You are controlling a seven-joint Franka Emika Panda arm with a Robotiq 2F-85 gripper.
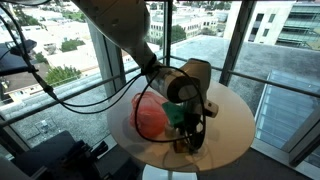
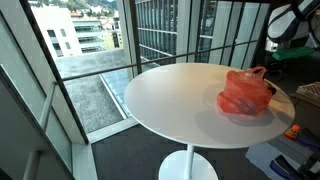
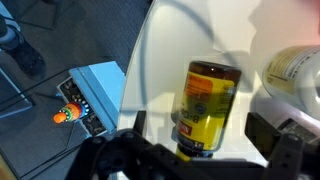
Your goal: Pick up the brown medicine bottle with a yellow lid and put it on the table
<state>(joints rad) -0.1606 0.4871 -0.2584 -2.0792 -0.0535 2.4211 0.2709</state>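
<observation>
In the wrist view, a blue box (image 3: 95,90) lies on the floor far to the left of the brown medicine bottle (image 3: 207,105), beyond the curved edge of the worktop (image 3: 160,60). The bottle rests on the cream worktop near that edge. Its amber body and yellow label face the camera, and its near end is hidden behind the tool's dark body. From this angle I cannot tell whether it stands upright or lies flat. The tool's two fingers sit on either side of the bottle with bare worktop showing in both gaps, so the jaws are spread wide and grip nothing. Just right of the bottle is a pale whitish bottle (image 3: 295,70), apart from it. In an exterior view the tool (image 1: 186,138) points down at the worktop over the bottle's spot, and a red-pink bag (image 1: 150,118) lies just to its left.
</observation>
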